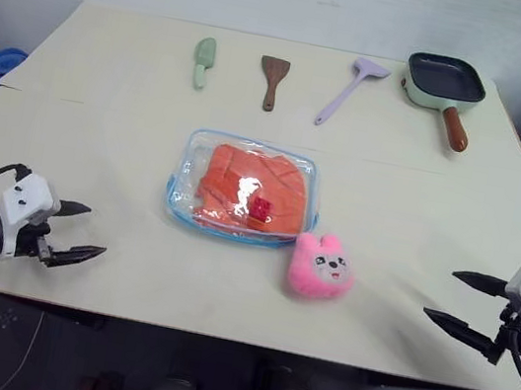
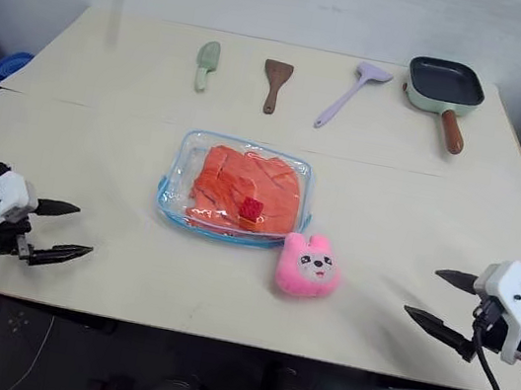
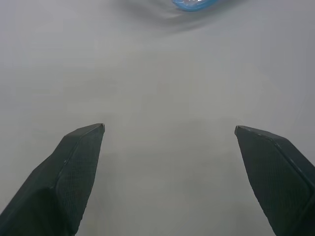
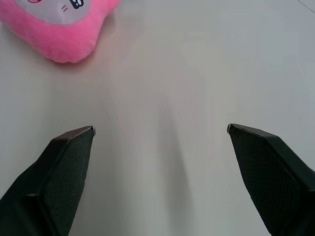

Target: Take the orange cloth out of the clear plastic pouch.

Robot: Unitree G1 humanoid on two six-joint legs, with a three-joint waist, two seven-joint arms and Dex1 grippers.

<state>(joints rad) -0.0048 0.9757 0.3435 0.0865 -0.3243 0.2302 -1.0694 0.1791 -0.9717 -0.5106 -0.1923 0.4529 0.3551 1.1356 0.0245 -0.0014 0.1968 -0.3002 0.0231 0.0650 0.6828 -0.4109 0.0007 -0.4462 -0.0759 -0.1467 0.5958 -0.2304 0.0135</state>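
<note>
The clear plastic pouch (image 1: 189,181) with light blue trim lies flat in the middle of the table. Inside it sits the folded orange cloth (image 1: 233,182), with a small red square block (image 1: 259,208) at its near right part. My left gripper (image 1: 81,230) hovers open over the table's near left edge, well left of the pouch. At the near right edge my right gripper (image 1: 450,298) is open too, with nothing between its fingers. The left wrist view catches a bit of the pouch's blue rim (image 3: 193,4).
A pink plush toy (image 1: 321,265) lies just right of the pouch's near corner, also in the right wrist view (image 4: 59,24). Along the far side lie a green knife (image 1: 203,60), a brown spatula (image 1: 273,79), a lilac spatula (image 1: 349,90) and a small pan (image 1: 445,83).
</note>
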